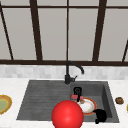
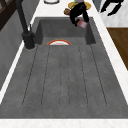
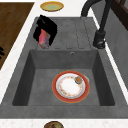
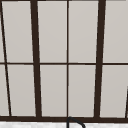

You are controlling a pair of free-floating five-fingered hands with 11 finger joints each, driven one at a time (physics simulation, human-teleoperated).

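Front view: the left hand (image 1: 77, 91) hangs over the sink (image 1: 37, 100), its fingers curled round a pink sponge (image 1: 74, 96) that sits just above the left rim of an orange-rimmed plate (image 1: 89, 107) in the basin. The grip keeps the sponge clear of the basin floor. The right hand (image 1: 100, 115) floats low at the basin's front right corner, idle. A red sphere (image 1: 67, 115) sits at the front edge, below the faucet (image 1: 68, 72).

Left side view: the hand holding the sponge (image 2: 82, 24) is at the far end of the sink, and the sponge hangs below its palm. The other hand (image 2: 112, 6) is beyond the tabletop (image 2: 112, 57), fingers spread and holding nothing.

Right side view: the sponge (image 3: 44, 38) stands on edge in the curled fingers (image 3: 50, 28), above where drainboard meets basin. The plate (image 3: 70, 86) lies flat and carries a small brown morsel (image 3: 78, 79). A green-filled dish (image 3: 52, 6) rests on the tabletop beyond.

Upper view: a dark-barred window (image 4: 36, 62) rises behind the faucet's arch (image 4: 75, 122)
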